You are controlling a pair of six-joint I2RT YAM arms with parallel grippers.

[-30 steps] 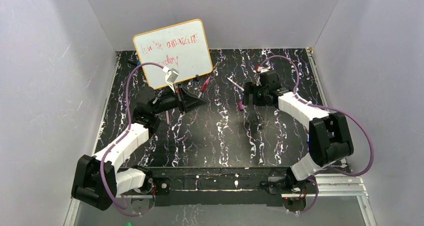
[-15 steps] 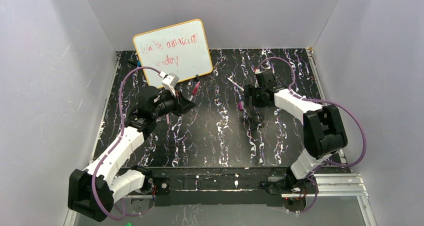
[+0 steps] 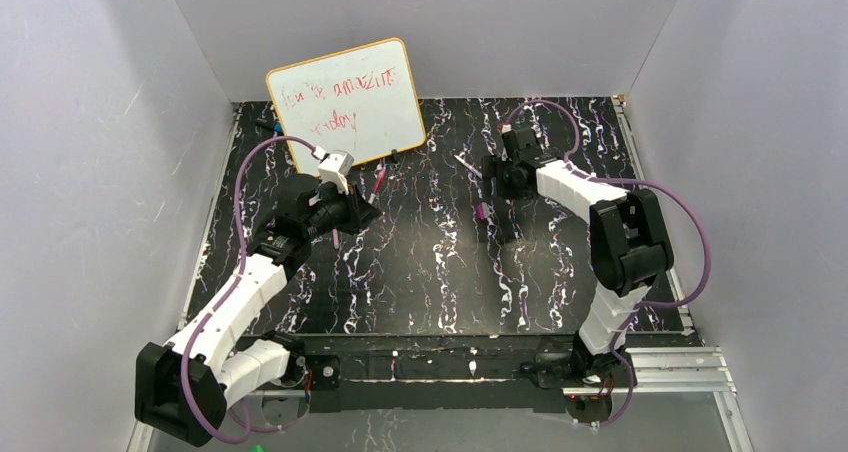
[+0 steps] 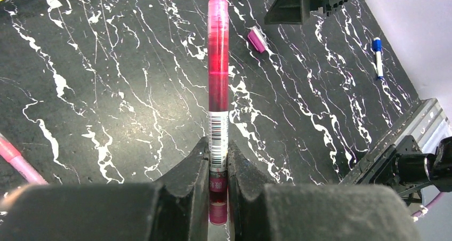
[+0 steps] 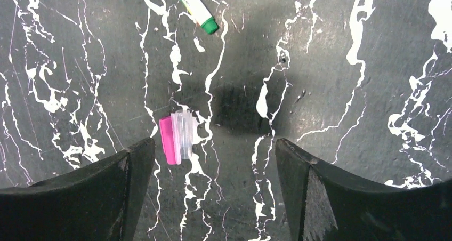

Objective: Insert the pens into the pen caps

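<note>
My left gripper (image 4: 217, 150) is shut on the back end of a pink-red pen (image 4: 218, 81) and holds it above the table, tip pointing away; in the top view the pen (image 3: 378, 179) sticks out of the gripper (image 3: 358, 210) below the whiteboard. My right gripper (image 5: 213, 150) is open and empty above the table, at the back middle in the top view (image 3: 500, 184). A magenta pen cap (image 5: 177, 136) lies just ahead of its left finger; it also shows in the top view (image 3: 481, 211) and the left wrist view (image 4: 257, 40). A white-bodied pen (image 5: 194, 6) with a green tip lies beyond it.
A whiteboard (image 3: 345, 102) leans at the back left. A blue-tipped marker (image 4: 377, 54) lies to the right on the black marbled table (image 3: 440, 272). Another pink pen (image 4: 16, 158) lies at the left edge of the left wrist view. Grey walls enclose the table.
My left gripper has pulled back to the left with the pink-red pen. My right gripper has come down a little toward the table.
</note>
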